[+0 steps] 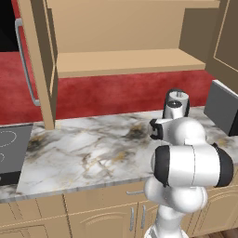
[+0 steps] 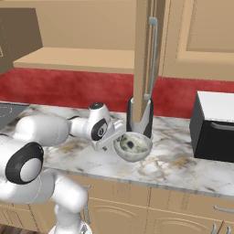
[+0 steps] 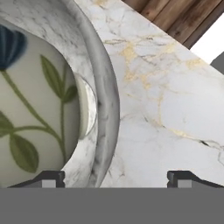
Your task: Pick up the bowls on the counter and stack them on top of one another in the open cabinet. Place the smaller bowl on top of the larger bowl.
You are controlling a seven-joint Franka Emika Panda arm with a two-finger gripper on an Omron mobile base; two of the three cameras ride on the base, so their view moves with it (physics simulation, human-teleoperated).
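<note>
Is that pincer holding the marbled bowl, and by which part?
Not yet: the pincer stands open astride the larger bowl's thick rim, one fingertip inside, one outside.

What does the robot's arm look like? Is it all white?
Not all white. The arm is made of fat, rounded, shiny white pieces with black rings and caps at the joints. One end has a round silver-grey cap. The gripper has two small dark finger tips. No cables are visible.

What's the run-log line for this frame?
phase: grasp approach | end effector: open, straddling rim of larger bowl | bowl: on counter, not lifted | cabinet shelf: no bowl yet
</note>
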